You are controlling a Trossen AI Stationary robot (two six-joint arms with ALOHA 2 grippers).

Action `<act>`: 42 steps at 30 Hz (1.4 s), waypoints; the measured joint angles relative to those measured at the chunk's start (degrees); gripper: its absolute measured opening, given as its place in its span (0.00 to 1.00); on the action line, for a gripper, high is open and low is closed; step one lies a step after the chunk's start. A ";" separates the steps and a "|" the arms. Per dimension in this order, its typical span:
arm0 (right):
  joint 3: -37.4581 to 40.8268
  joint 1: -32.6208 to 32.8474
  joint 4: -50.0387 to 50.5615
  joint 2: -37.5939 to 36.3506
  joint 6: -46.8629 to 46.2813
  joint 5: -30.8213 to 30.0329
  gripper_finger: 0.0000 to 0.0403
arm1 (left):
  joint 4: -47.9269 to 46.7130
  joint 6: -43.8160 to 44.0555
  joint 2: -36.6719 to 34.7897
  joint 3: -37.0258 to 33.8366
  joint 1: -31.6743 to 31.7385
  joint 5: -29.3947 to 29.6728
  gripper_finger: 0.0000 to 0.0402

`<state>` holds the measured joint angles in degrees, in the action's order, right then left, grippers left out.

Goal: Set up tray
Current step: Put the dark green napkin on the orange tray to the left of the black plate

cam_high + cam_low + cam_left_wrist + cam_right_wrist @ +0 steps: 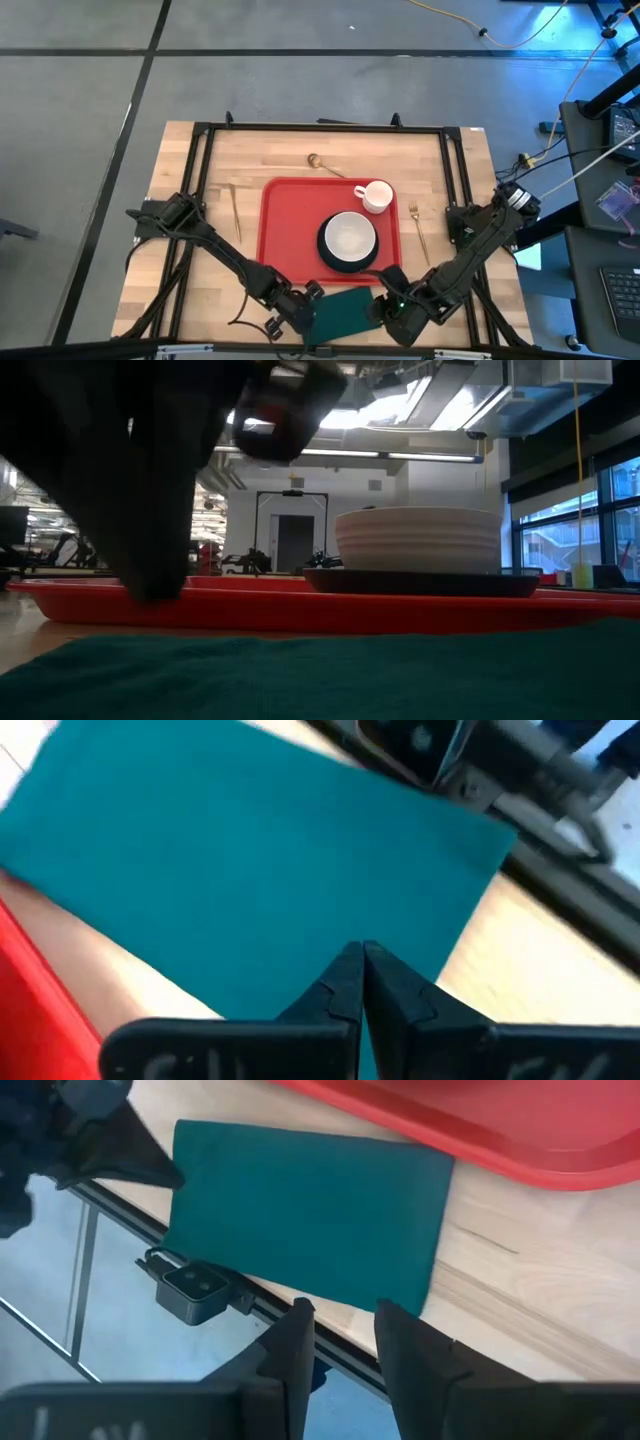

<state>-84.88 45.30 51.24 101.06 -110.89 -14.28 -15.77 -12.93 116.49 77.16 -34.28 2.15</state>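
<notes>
The red tray (285, 205) lies mid-table, and its rim (300, 610) crosses the low view. A dark green cloth (345, 312) lies flat on the wood between the tray and the table's near edge, also seen as the cloth (310, 1210). My left gripper (362, 952) is shut, with its tips at the cloth's left short edge (178, 1180). My right gripper (342, 1315) is open and hovers just off the cloth's right near corner (425, 1305). Its fingers stand apart from the cloth. My left gripper points its shut fingertips at the cloth's left edge (330, 970), slanting down from the table's left. I cannot tell whether the tips touch the cloth. The cloth lies flat and unlifted.
On the tray stand a white bowl (348, 238) in a dark plate (420, 582) and a white mug (375, 196). A knife (236, 210) lies left of the tray, a fork (418, 230) right of it and a spoon (322, 165) beyond it. A small camera (195, 1290) sits at the near edge.
</notes>
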 joint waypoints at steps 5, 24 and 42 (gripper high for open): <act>0.00 0.00 -0.86 0.33 -0.06 -0.02 0.28 | 0.87 0.42 -0.02 -1.91 0.29 0.20 0.01; -0.04 -0.01 -4.12 6.18 -6.08 -1.08 0.28 | -4.98 24.58 -0.52 -6.71 -4.51 -0.02 0.01; -0.04 -0.66 -8.83 15.28 -1.35 -8.12 0.28 | -5.05 23.74 -0.50 -6.77 -5.07 -0.17 0.01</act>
<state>-84.93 44.64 42.41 116.33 -112.24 -22.40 -20.82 10.81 115.98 70.39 -39.35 1.98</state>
